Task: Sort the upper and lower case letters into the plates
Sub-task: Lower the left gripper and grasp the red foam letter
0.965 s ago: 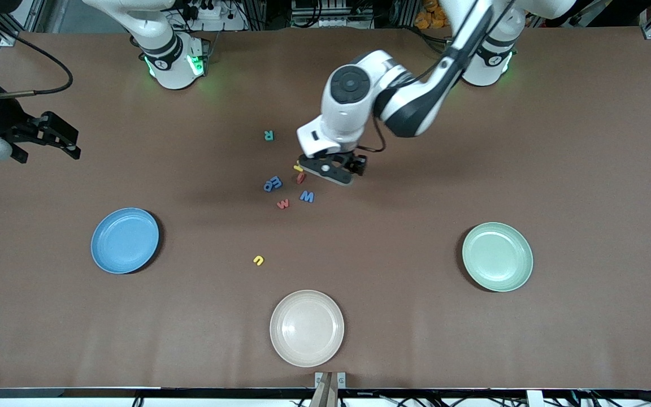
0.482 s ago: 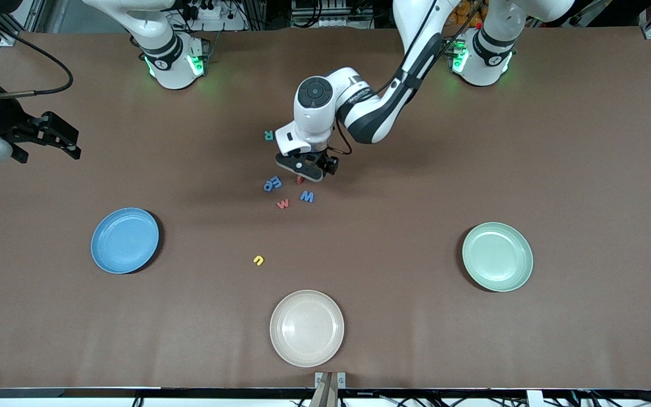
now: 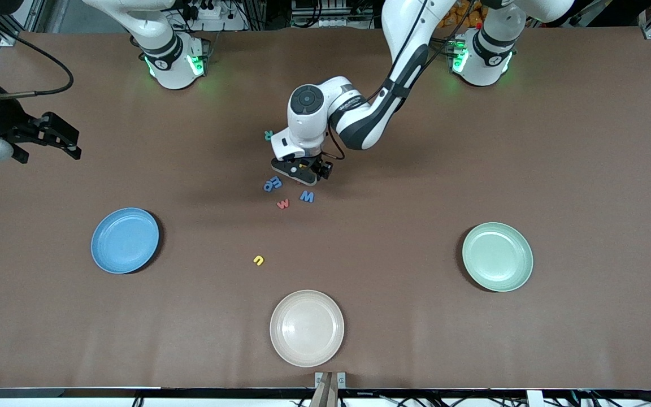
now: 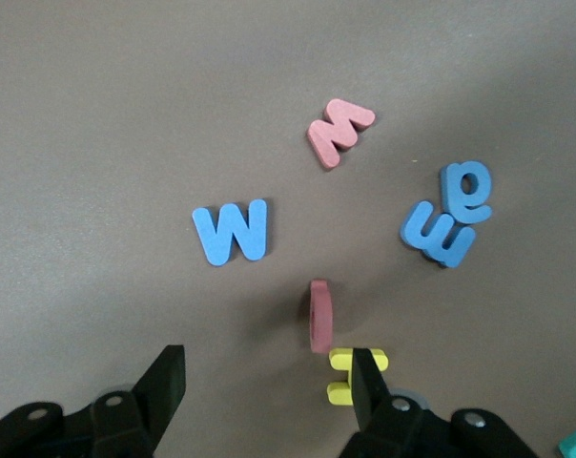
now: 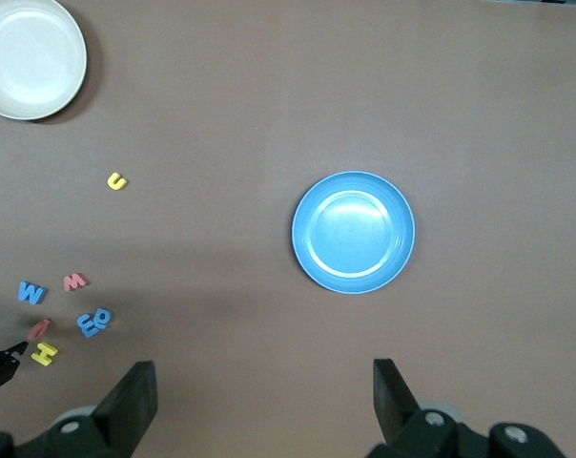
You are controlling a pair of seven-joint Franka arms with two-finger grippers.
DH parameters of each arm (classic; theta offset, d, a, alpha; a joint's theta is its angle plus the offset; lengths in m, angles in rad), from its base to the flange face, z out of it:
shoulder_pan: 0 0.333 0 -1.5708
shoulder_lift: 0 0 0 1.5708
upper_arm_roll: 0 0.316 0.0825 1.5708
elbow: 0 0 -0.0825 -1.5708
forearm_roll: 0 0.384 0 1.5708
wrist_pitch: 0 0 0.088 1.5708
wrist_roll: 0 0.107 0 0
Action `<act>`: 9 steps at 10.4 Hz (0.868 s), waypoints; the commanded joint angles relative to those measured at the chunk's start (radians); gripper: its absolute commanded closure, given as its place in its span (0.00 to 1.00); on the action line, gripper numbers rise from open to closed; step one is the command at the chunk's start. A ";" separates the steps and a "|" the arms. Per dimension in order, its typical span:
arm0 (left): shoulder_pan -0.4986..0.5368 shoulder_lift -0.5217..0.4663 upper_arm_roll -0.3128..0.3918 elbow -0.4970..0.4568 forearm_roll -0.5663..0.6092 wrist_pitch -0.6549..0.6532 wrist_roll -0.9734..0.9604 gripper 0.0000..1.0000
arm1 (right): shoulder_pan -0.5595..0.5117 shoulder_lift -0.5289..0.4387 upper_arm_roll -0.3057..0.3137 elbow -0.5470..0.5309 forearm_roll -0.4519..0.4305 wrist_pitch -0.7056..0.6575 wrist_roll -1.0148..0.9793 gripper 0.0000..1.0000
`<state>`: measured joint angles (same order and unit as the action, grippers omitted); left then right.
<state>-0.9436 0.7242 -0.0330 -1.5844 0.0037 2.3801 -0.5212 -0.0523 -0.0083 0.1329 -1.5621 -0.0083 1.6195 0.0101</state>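
Observation:
My left gripper (image 3: 302,169) is open and hangs low over the letter cluster mid-table. In the left wrist view (image 4: 269,367) one finger (image 4: 364,382) overlaps a yellow letter (image 4: 348,374), and a red letter (image 4: 319,315) stands on edge beside it. A blue W (image 4: 233,231), a red w (image 4: 339,132) and two stacked blue letters (image 4: 447,215) lie close by. In the front view I also see a teal R (image 3: 268,134) and a yellow u (image 3: 258,260). The sky blue plate (image 3: 125,240) and the mint green plate (image 3: 497,256) are empty. My right gripper (image 3: 68,141) waits, open.
A cream plate (image 3: 307,328) sits nearest the front camera, empty. The right wrist view shows the sky blue plate (image 5: 353,232), the cream plate (image 5: 30,57) and the letter cluster (image 5: 59,320) below the open right gripper (image 5: 259,377).
My left arm has swung toward the right arm's end of the table and come down over the letters. The yellow and red letters are now hidden under it in the front view.

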 commanded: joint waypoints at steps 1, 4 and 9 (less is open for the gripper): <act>-0.032 0.050 0.028 0.049 0.016 0.016 -0.037 0.25 | 0.003 0.005 0.002 0.002 -0.009 0.002 0.016 0.00; -0.044 0.087 0.041 0.087 0.013 0.028 -0.065 0.26 | 0.002 0.007 0.002 -0.001 -0.009 0.000 0.016 0.00; -0.072 0.107 0.061 0.098 0.010 0.030 -0.065 0.77 | 0.003 0.007 0.002 -0.001 -0.009 0.002 0.017 0.00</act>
<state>-0.9959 0.8175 0.0105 -1.5087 0.0037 2.4043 -0.5559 -0.0520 -0.0001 0.1334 -1.5626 -0.0083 1.6198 0.0102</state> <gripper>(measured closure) 0.498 0.000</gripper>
